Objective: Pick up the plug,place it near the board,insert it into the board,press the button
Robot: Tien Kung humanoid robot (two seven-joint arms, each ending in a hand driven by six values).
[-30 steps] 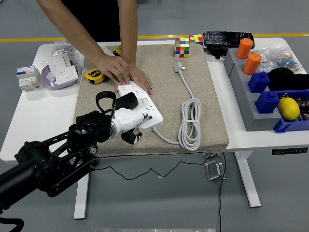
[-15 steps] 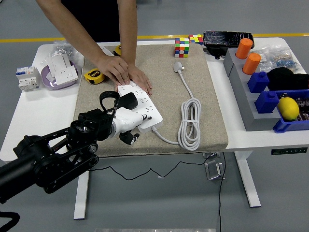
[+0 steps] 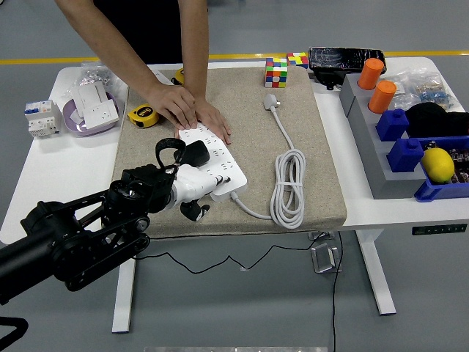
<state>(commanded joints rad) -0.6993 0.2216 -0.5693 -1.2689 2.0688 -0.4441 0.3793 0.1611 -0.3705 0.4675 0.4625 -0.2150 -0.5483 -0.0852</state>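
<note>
Head view: The left hand (image 3: 192, 185) reaches in from the lower left and sits over the near end of the white power strip (image 3: 214, 163), which lies on the beige mat (image 3: 242, 110). The black plug (image 3: 194, 153) stands on the strip's top face just beyond the hand; whether it is fully seated cannot be told. The fingers (image 3: 195, 210) are curled downward at the strip's near edge. Whether they hold anything cannot be told, since the white hand blends with the white strip. The right arm is out of view.

A person's two hands (image 3: 192, 111) press flat on the strip's far end, holding it down. The strip's own white cable (image 3: 288, 187) lies coiled to the right, well apart from the hand.

Risks, as a judgement:
- A half-seated plug may tilt if pushed off-axis.
- The curled fingers may drag the strip's near end sideways.
- The button is not distinguishable here, so a press may land on a socket instead.
</note>
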